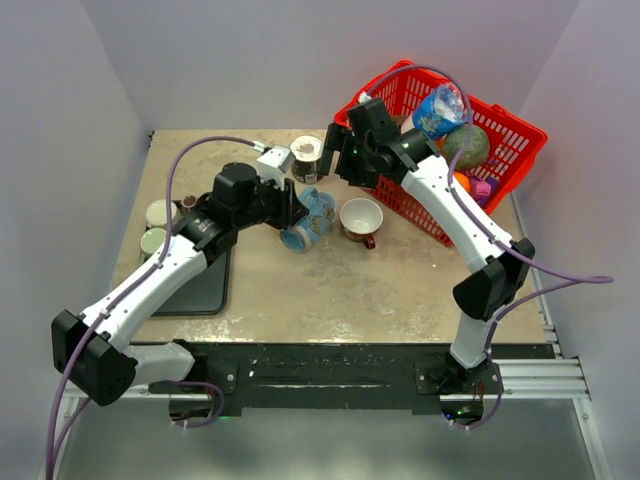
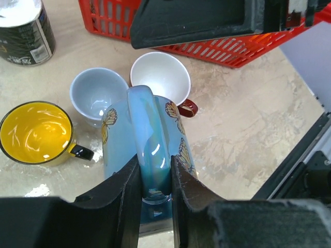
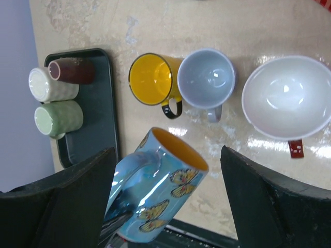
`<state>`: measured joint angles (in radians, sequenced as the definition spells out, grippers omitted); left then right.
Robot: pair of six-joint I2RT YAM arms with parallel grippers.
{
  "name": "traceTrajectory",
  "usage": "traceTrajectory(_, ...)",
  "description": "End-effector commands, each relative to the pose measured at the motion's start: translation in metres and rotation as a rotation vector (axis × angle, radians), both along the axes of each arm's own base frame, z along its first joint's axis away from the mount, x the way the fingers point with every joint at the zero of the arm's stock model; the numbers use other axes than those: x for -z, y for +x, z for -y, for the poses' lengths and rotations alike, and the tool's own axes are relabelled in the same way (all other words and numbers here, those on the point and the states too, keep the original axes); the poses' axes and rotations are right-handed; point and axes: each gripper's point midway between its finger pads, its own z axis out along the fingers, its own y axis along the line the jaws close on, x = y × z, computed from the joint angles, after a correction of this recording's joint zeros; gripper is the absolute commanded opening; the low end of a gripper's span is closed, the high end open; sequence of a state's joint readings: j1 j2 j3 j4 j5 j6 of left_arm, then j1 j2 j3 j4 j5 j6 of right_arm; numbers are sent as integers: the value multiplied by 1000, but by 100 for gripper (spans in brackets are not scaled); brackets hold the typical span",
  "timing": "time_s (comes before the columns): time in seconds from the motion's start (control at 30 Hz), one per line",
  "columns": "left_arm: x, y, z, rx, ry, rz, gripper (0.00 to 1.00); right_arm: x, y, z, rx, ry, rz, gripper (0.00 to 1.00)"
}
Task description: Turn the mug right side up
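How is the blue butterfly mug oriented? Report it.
Tilted, not upright: the glossy blue butterfly mug leans, left end effector clamping its handle.

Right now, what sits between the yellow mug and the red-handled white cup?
An upright pale grey mug, close beside the yellow mug; the right wrist view shows it best.

There are four mugs: one glossy blue butterfly-printed mug (image 3: pixel 160 191), one yellow-lined mug with a black handle (image 3: pixel 152 78), one pale grey mug (image 3: pixel 207 78) and one wide white cup with a red handle (image 3: pixel 287 95). There are three small tumblers: one white tumbler (image 3: pixel 49 85), one brown tumbler (image 3: pixel 72 70) and one green tumbler (image 3: pixel 58 119). There is one dark tray (image 3: pixel 103 103), one red plastic basket (image 2: pixel 108 20) and one black-labelled tin (image 2: pixel 23 31).
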<state>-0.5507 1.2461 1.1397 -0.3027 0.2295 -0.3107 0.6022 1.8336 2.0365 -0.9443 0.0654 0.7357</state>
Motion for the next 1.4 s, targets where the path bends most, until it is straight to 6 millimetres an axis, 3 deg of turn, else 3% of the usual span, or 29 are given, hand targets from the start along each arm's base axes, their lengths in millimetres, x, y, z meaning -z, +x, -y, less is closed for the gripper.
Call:
traceTrajectory(0.0, -52, 11, 16, -13, -40, 256, 0, -6, -27, 4, 57, 72, -81, 84)
traceTrajectory(0.3, -46, -2, 45, 9, 32, 322, 0, 27, -57, -2, 95, 111, -249, 79)
traceTrajectory(0.67, -20, -15, 65, -54, 229, 391, 0, 31, -74, 3, 84, 88, -326, 68)
traceTrajectory(0.87, -11, -12, 63, -124, 290, 404, 0, 38, -87, 11, 49, 34, -372, 63)
traceTrajectory(1.03, -9, -10, 60, -165, 309, 414, 0, 45, -100, 7, -6, 41, -433, 49)
traceTrajectory(1.17, -13, -16, 66, -147, 282, 430, 0, 52, -98, 6, -27, 22, -437, 43)
traceTrajectory(1.33, -5, -24, 67, -126, 286, 431, 0, 54, -92, 3, -36, 14, -434, 28)
traceTrajectory(1.37, -14, -24, 68, -136, 248, 447, 0, 55, -91, 4, -32, 13, -439, 26)
